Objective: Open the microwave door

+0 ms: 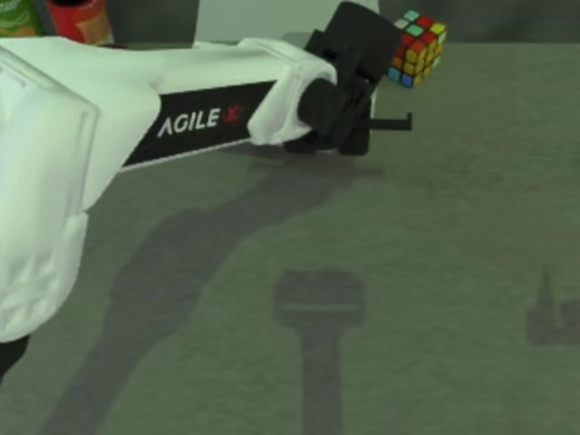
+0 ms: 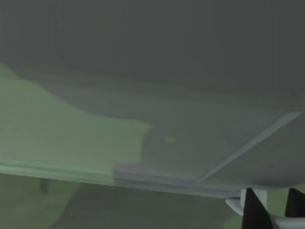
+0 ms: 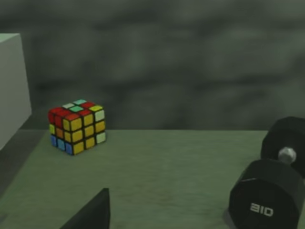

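Observation:
The microwave (image 1: 263,20) stands at the table's back middle, mostly hidden under my left arm; its white side wall (image 3: 12,86) also shows in the right wrist view. The grey window of the microwave door (image 2: 190,95) fills the left wrist view from very close. My left gripper (image 1: 391,120) (image 2: 270,192) is at the door's right edge. Its two dark fingers (image 2: 252,212) sit on either side of the slim white handle bar (image 2: 260,194), open. My right gripper is outside the top view; one dark finger (image 3: 95,210) shows far to the side, open, over bare table.
A colour cube (image 1: 417,50) (image 3: 76,126) sits just right of the microwave. A black dumbbell (image 3: 271,191) lies near my right gripper. A red jar (image 1: 82,18) and a green one (image 1: 18,16) stand at the back left. The green table (image 1: 408,272) stretches forward.

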Tool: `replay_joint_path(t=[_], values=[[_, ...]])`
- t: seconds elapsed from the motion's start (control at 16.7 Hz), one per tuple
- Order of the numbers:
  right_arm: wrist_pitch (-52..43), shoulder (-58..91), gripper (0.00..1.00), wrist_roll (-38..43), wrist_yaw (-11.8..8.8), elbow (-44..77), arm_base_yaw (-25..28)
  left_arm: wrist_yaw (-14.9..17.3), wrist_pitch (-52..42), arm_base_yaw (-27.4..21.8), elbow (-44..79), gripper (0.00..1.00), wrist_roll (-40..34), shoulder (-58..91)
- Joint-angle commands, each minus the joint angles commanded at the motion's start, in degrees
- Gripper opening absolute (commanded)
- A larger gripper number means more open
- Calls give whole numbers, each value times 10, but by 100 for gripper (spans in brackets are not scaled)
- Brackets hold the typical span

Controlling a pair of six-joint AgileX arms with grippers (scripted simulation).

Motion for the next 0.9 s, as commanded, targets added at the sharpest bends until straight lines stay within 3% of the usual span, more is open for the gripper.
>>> replay_joint_path(t=[0.9], values=[[0, 0, 100, 0, 0, 0, 0, 27, 34, 5, -54, 0, 38, -32]])
